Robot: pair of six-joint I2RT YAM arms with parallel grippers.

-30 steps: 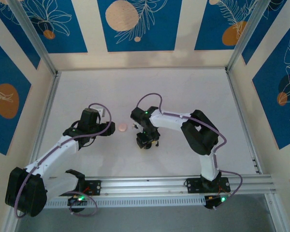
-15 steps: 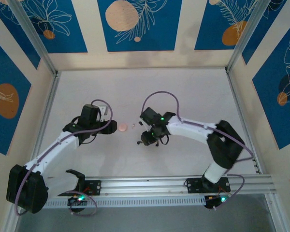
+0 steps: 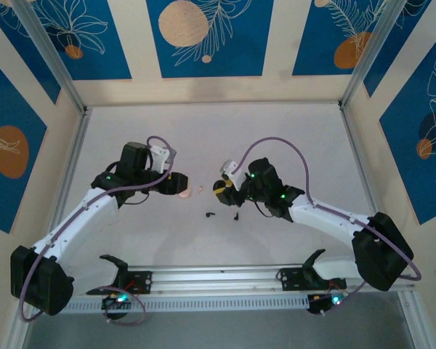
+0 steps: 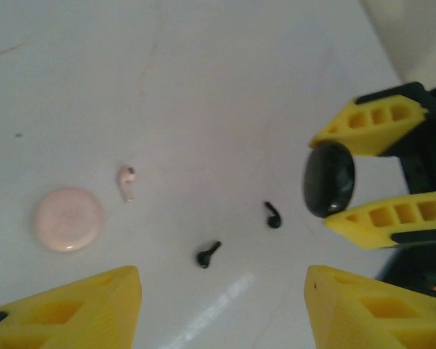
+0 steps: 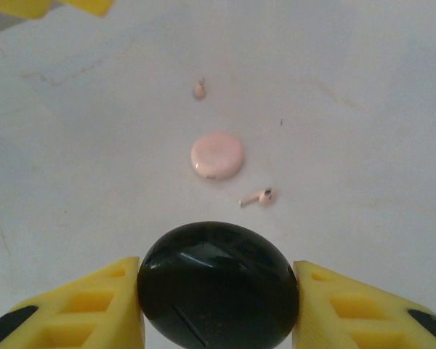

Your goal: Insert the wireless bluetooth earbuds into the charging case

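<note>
1. The right gripper [image 5: 218, 270] is clamping the black round case [image 5: 218, 291] between its two yellow fingers. Its jaws are partly closed against the case's sides, and the case is covering the table just in front of it.
2. The left gripper [image 4: 221, 282] is holding nothing. Its jaws are standing well apart over bare table [image 3: 276, 145].
3. Just ahead of the left gripper, a black earbud [image 4: 208, 254] and a second black earbud [image 4: 273, 215] are lying apart, between it and the right gripper.
4. The pink round case [image 4: 69, 218] is lying ahead of the left gripper, off to one side.
5. Ahead of the right gripper, a pale earbud [image 5: 259, 196] is lying just before the pink round case, and a second pale earbud [image 5: 199, 89] is lying beyond it.
6. A second earlier, the right gripper was hanging over the spot where the black earbuds are now lying uncovered. It is now sitting higher above the table with the black case raised. The left gripper has closed in on the pink round case.
7. Count: two black earbuds, two pale earbuds, one black case, one pink case.
</note>
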